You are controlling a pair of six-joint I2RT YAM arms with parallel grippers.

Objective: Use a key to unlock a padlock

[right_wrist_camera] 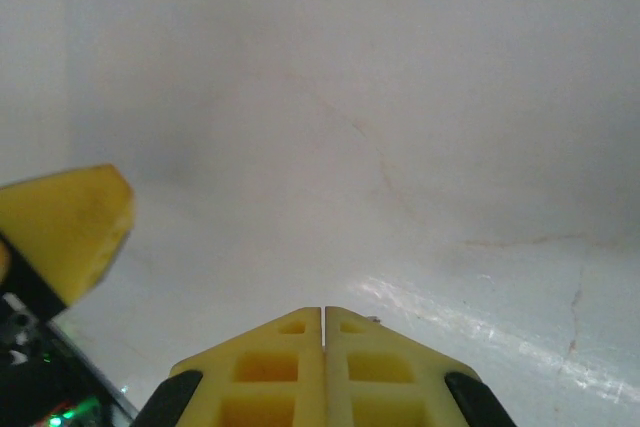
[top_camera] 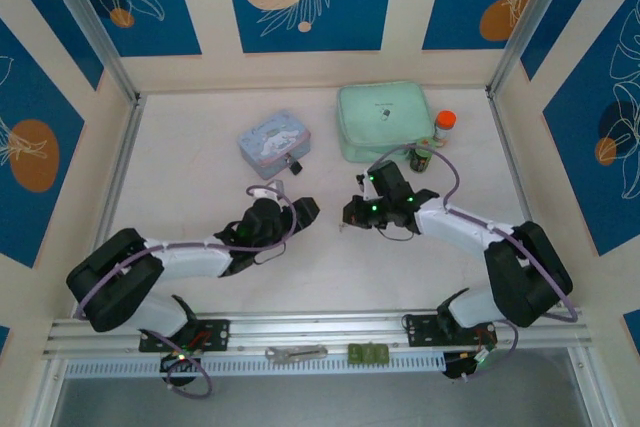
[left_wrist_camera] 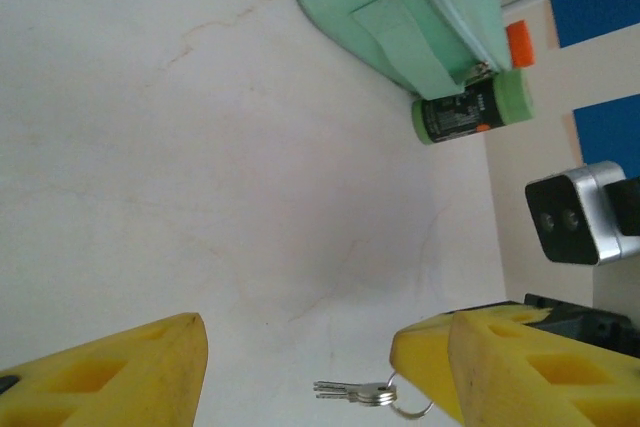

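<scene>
- Top view: the left tool (top_camera: 303,209) and the right tool (top_camera: 350,215) face each other, tips near one another, over the middle of the bench (top_camera: 200,177). The padlock (top_camera: 294,162) sits beyond the left tool, at the near edge of a blue tin (top_camera: 270,140) (its dark body is plain, but the shackle is too small to read). A green pouch (top_camera: 385,119) lies beyond the right tool.
- Left wrist view: the left tool (left_wrist_camera: 325,347) stands wide, with nothing pinched between its yellow fingers (left_wrist_camera: 120,372). Inside that gap, close against its right-hand side, the tip of the right tool (left_wrist_camera: 415,352) carries the key (left_wrist_camera: 350,392) by its ring, and the small bunch sticks out from the tip. The green pouch (left_wrist_camera: 400,17) and a green-capped can (left_wrist_camera: 470,112) lie far ahead.
- Right wrist view: the right tool (right_wrist_camera: 325,322) is pressed fully together, its two pads meeting in a thin seam. A yellow finger (right_wrist_camera: 65,227) of the left tool stands just to its left, above the pale bench (right_wrist_camera: 400,97).
</scene>
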